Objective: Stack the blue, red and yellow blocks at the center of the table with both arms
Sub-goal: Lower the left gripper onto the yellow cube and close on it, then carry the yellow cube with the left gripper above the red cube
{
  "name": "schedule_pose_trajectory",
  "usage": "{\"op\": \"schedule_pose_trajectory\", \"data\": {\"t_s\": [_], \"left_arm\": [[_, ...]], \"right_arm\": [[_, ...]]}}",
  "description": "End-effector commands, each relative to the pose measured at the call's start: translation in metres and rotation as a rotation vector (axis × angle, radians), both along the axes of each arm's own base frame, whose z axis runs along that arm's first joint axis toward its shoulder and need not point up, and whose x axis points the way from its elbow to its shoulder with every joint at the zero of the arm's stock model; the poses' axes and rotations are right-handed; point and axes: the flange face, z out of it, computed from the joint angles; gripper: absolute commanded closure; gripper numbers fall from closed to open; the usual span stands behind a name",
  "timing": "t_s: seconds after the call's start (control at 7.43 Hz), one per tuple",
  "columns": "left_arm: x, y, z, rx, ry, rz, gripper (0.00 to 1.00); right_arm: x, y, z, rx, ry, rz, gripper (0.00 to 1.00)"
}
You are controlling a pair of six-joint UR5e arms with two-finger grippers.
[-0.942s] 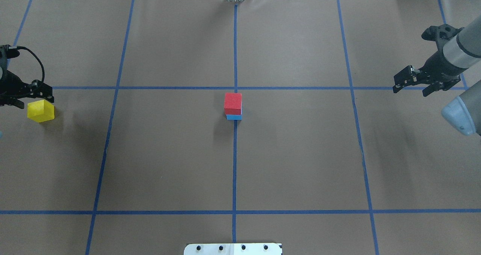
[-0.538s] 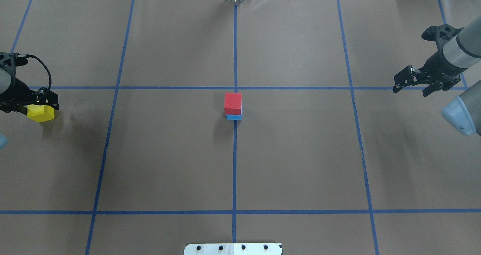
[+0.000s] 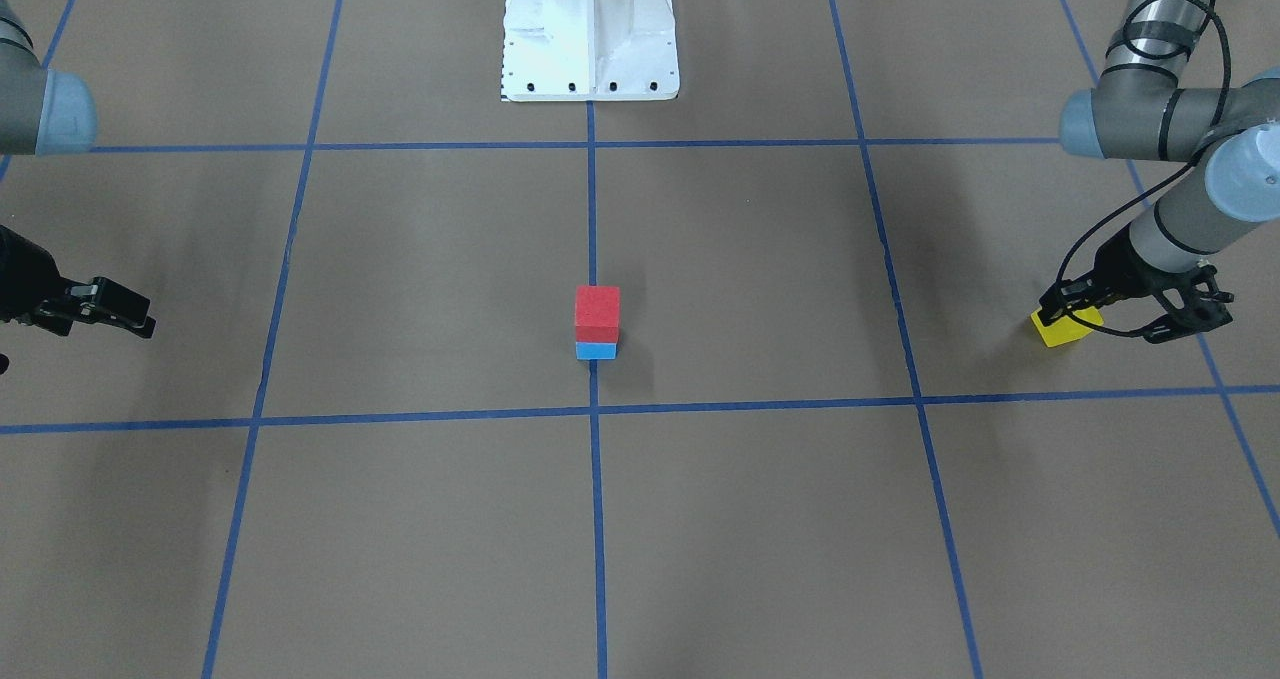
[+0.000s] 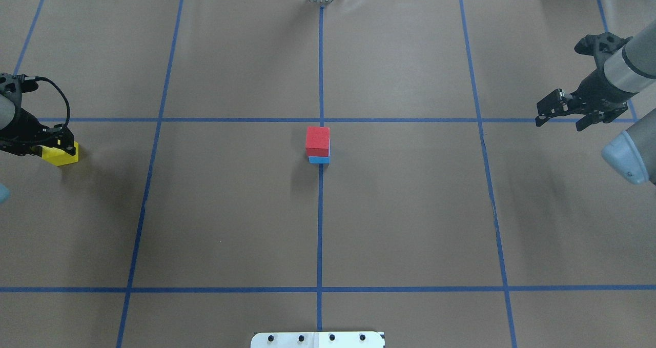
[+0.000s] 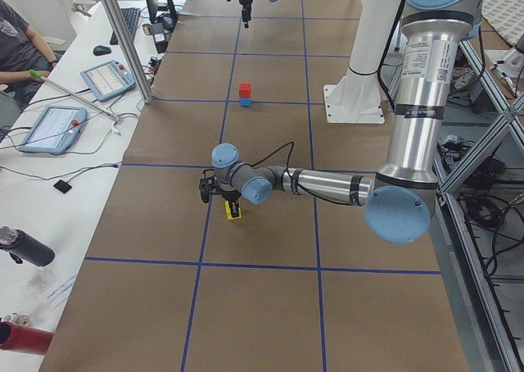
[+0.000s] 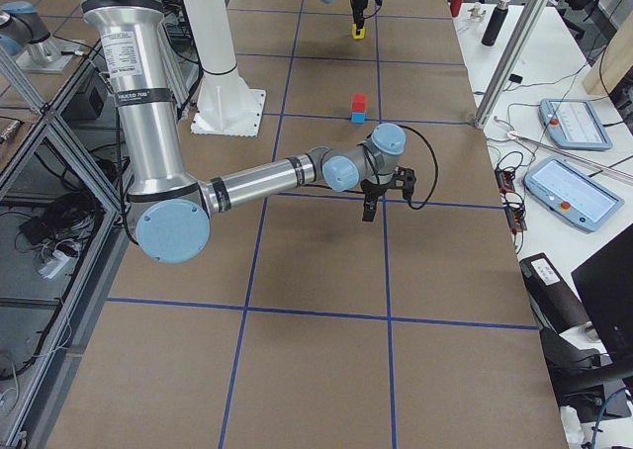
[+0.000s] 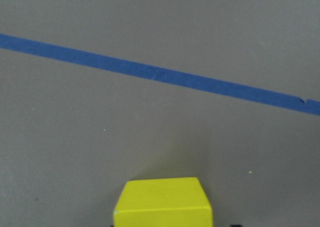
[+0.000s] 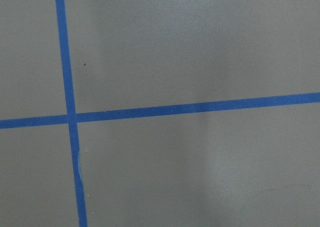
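Observation:
A red block [image 4: 318, 139] sits on a blue block [image 4: 319, 159] at the table's centre; both also show in the front view, red [image 3: 597, 312] above blue [image 3: 596, 351]. A yellow block [image 4: 59, 154] lies on the table at the far left. My left gripper [image 4: 46, 145] is lowered over it and closing, its jaws on either side of the block. The left wrist view shows the yellow block [image 7: 162, 202] at the bottom centre. My right gripper [image 4: 559, 125] is open and empty at the far right, above the table.
Blue tape lines [image 4: 320, 209] mark a grid on the brown table. The robot's white base [image 3: 588, 29] stands at the table's near edge. The right wrist view shows only a tape crossing [image 8: 70, 118].
My left gripper has moved down over the yellow block and now covers most of its top. The red and blue stack and my right arm have not moved.

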Motion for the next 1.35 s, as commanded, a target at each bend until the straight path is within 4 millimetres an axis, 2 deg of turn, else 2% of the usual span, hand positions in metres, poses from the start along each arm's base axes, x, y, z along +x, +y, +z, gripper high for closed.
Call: {"op": "schedule_pose_trajectory", "data": {"t_s": [0.0,0.13,0.27,0.4,0.54,0.67,0.81,0.94,1.08,1.21], "left_arm": [[0.015,-0.022,-0.066,0.02,0.039,0.001,1.0],[0.028,-0.044,-0.147,0.024,0.039,0.0,1.0],[0.051,-0.052,-0.231,0.05,0.056,0.024,1.0],[0.1,-0.045,-0.307,0.059,0.066,0.07,1.0],[0.15,-0.026,-0.356,0.085,0.08,0.116,1.0],[0.203,-0.004,-0.396,0.101,0.091,0.14,1.0],[0.242,-0.005,-0.433,0.103,0.087,0.123,1.0],[0.277,-0.006,-0.46,0.092,0.08,0.129,1.0],[0.297,-0.006,-0.48,0.089,0.075,0.125,1.0],[0.306,-0.007,-0.485,0.083,0.07,0.132,1.0]], "right_arm": [[0.0,0.0,-0.001,0.002,0.0,0.0,0.01],[0.0,0.0,-0.002,0.004,-0.001,0.0,0.01],[0.0,0.0,-0.001,0.003,0.0,-0.001,0.01],[0.0,0.0,0.0,0.002,0.0,-0.001,0.01],[0.0,0.0,0.001,0.002,0.001,-0.002,0.01],[0.0,0.0,0.001,0.002,0.001,-0.002,0.01],[0.0,0.0,0.001,0.002,0.001,-0.002,0.01],[0.0,0.0,0.002,-0.001,0.002,-0.002,0.01],[0.0,0.0,0.001,0.002,0.001,-0.002,0.01],[0.0,0.0,0.003,-0.002,0.003,-0.002,0.01]]}}
